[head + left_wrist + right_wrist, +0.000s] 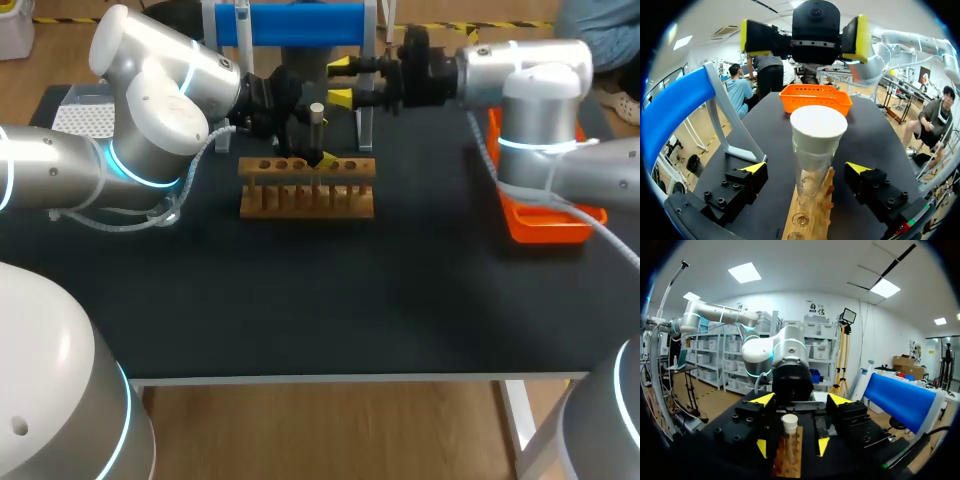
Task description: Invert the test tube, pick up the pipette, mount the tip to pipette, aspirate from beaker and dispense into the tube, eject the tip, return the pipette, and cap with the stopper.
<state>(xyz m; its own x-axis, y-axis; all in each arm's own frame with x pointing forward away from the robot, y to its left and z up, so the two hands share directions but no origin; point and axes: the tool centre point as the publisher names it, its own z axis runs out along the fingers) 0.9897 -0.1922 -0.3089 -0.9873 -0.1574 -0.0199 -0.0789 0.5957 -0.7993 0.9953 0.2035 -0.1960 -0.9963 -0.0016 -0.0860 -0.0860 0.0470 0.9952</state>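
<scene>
A clear test tube with a white stopper on its mouth stands upright in the wooden rack. My left gripper is open, its yellow tips well apart on either side of the tube and touching nothing. My right gripper is open too, just behind and above the stopper, with nothing between its fingers. In the right wrist view the stoppered tube stands ahead of and below that gripper. No pipette or beaker is in view.
An orange tray lies at the table's right side under my right arm. A blue roll on a grey stand sits behind the rack. A white perforated box is at the far left. The rack has several free holes.
</scene>
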